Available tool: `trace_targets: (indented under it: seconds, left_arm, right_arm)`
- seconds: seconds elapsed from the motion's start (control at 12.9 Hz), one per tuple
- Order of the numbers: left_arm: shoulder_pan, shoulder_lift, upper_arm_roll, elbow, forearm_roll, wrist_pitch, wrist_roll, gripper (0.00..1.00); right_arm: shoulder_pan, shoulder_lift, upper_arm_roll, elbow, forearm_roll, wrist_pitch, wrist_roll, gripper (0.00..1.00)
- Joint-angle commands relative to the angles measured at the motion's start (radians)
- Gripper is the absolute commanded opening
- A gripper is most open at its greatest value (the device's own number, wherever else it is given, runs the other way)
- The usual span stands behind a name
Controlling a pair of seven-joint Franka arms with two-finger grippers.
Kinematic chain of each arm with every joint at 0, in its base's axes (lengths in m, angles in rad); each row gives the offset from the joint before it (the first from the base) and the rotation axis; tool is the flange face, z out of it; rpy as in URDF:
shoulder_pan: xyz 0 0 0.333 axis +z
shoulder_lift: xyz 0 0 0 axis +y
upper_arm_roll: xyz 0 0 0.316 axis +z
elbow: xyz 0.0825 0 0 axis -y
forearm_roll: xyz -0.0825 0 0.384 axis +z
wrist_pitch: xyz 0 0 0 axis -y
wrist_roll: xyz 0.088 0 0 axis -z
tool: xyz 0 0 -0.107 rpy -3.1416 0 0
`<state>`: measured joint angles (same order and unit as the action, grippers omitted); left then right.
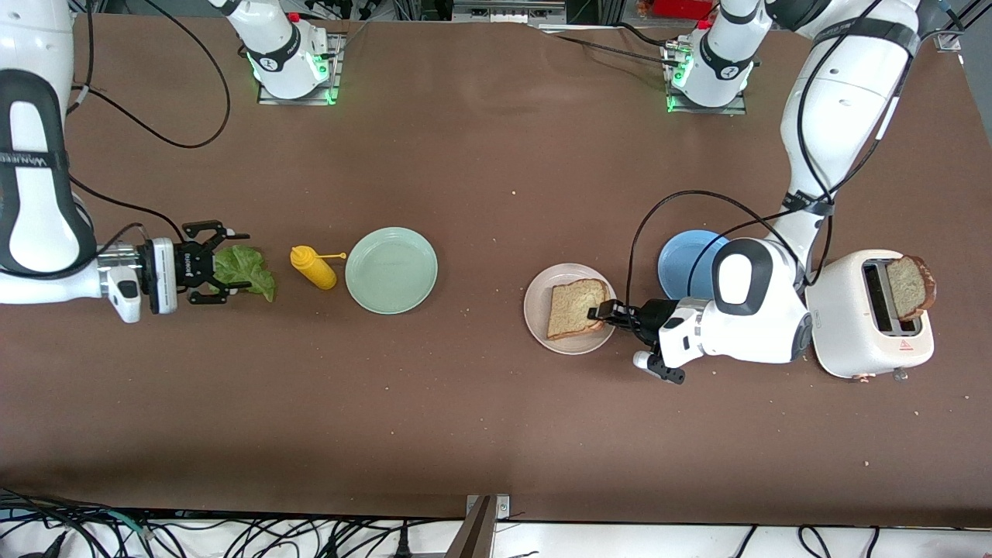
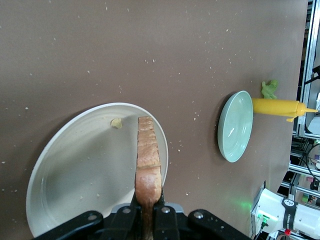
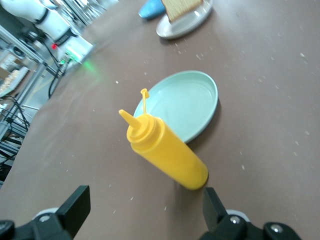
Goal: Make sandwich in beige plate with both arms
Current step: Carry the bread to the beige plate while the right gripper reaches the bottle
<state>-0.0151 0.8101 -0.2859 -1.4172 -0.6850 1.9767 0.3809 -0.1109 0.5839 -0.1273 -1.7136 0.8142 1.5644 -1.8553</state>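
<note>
While our left gripper pinches the bread slice over the beige plate, we should lower it flat before letting go; our right gripper spreads wide at the lettuce, well apart from that plate.

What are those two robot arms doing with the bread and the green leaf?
They are making a sandwich. The left gripper is shut on a bread slice, holding it over the beige plate. The right gripper is open around a lettuce leaf lying on the table, beside the yellow bottle and the mint-green plate. Another slice sticks out of the toaster.
</note>
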Motion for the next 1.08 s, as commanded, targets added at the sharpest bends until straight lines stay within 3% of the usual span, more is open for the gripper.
trace_targets:
  seconds: [0.0,0.39,0.54,0.62,0.7,0.85,1.01]
  left_arm:
    - [-0.006,0.043,0.002,0.010,-0.034,-0.009,0.052,0.00]
    - [-0.075,0.072,0.001,0.010,-0.140,0.040,0.055,0.00]
    - [-0.074,0.070,0.001,0.010,-0.130,0.040,0.061,0.00]
    - [-0.068,0.069,0.002,0.009,-0.128,0.039,0.078,0.24]
    - [-0.063,0.066,0.007,0.007,-0.127,0.040,0.096,0.96]
    - [-0.063,0.044,0.014,0.007,-0.075,0.040,0.144,1.00]
    - [-0.057,0.003,0.019,0.009,0.061,0.039,0.138,1.00]
  right_arm:
    - [-0.032,0.045,0.005,0.019,0.068,-0.047,-0.140,1.00]
    - [-0.038,0.152,0.009,0.020,0.181,-0.092,-0.373,1.00]
    - [-0.032,0.177,0.012,0.017,0.218,-0.086,-0.445,1.00]
    - [-0.032,0.177,0.012,0.005,0.232,-0.084,-0.461,1.00]
    - [-0.035,0.177,0.012,-0.006,0.238,-0.083,-0.481,1.00]
    - [-0.038,0.177,0.011,-0.050,0.272,-0.081,-0.537,1.00]
    - [-0.036,0.177,0.012,-0.067,0.281,-0.072,-0.577,1.00]
